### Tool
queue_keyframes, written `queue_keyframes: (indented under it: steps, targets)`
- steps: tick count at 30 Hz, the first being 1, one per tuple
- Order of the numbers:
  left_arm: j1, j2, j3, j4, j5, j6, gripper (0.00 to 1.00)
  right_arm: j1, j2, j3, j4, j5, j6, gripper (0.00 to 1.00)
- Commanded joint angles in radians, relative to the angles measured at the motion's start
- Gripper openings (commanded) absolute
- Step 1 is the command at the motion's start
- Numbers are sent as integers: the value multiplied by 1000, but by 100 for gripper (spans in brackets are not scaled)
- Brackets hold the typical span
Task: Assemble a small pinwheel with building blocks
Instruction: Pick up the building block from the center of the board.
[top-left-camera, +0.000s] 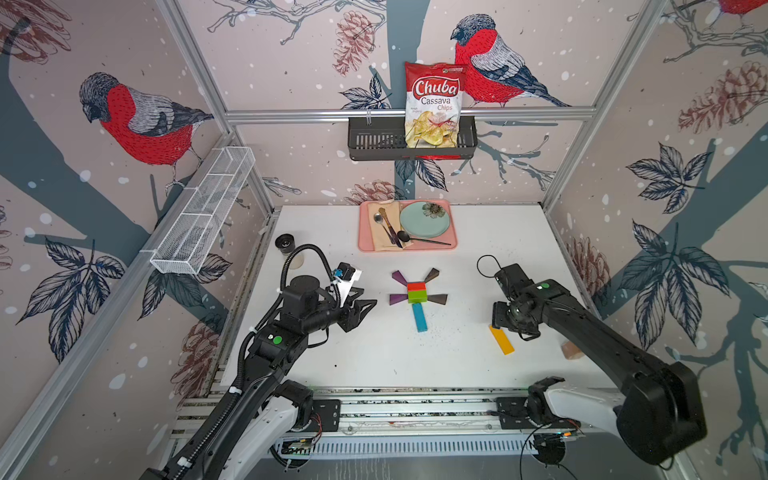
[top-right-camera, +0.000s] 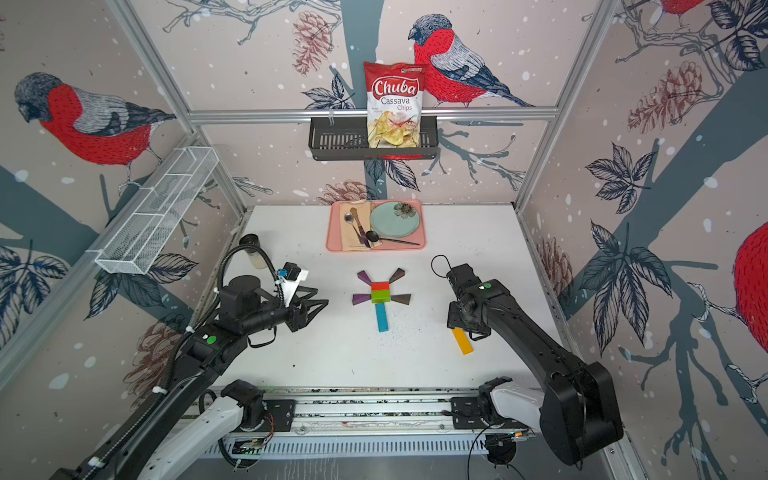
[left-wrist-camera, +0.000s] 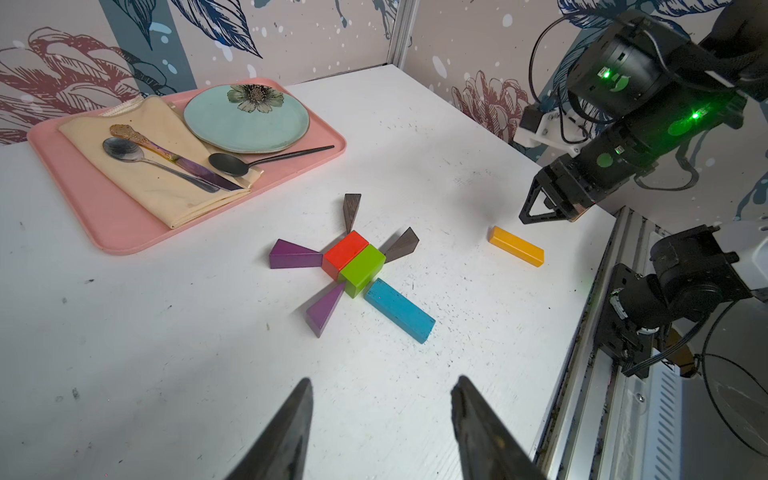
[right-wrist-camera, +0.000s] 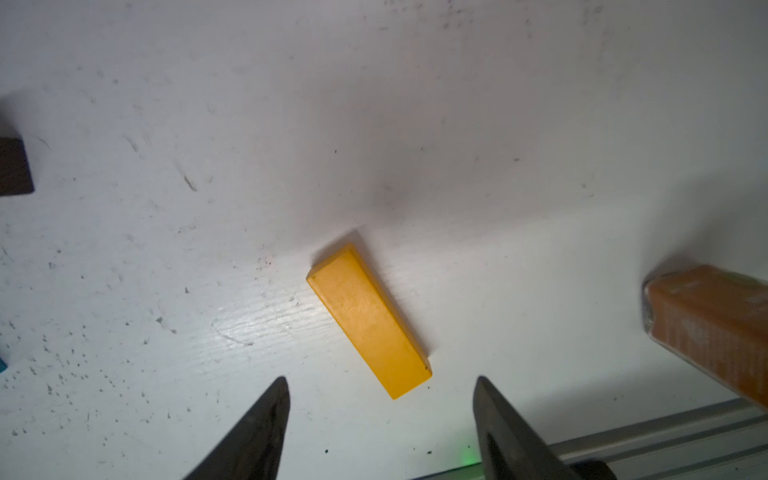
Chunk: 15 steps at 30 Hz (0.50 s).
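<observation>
The yellow bar (top-right-camera: 463, 343) lies apart from the pinwheel (top-right-camera: 381, 293) (blue stem only).

The pinwheel (top-left-camera: 417, 297) is bright against the scuffed white worktop (top-left-camera: 374, 357): a red block (top-left-camera: 416, 286), a lime-green block (top-left-camera: 417, 296), two purple wedges (top-left-camera: 400, 277), two dark brown wedges (top-left-camera: 437, 299) and a blue bar (top-left-camera: 419, 317). The yellow bar (top-left-camera: 501, 340) is a warm golden shade. The tray (top-left-camera: 366, 246) is pink, the plate (top-left-camera: 419, 226) is pale teal with a dark flower, and the napkin (left-wrist-camera: 166, 183) is cream. The walls (top-left-camera: 124, 232) show red-breasted birds, pinecones and navy leaves on dusty pink.
</observation>
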Motion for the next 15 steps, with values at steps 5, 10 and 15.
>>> queue_keyframes:
  steps: [5, 10, 15]
  targets:
    - [-1, 31, 40, 38, 15, 44, 55, 67, 162, -7, -40, 48, 65, 71]
    - [-1, 8, 35, 28, 16, 50, 55, 50, 265, -13, -14, 82, 91, 72]
    - [-1, 0, 27, 30, 1, 55, 56, 5, 233, -34, 21, 12, 58, 74]
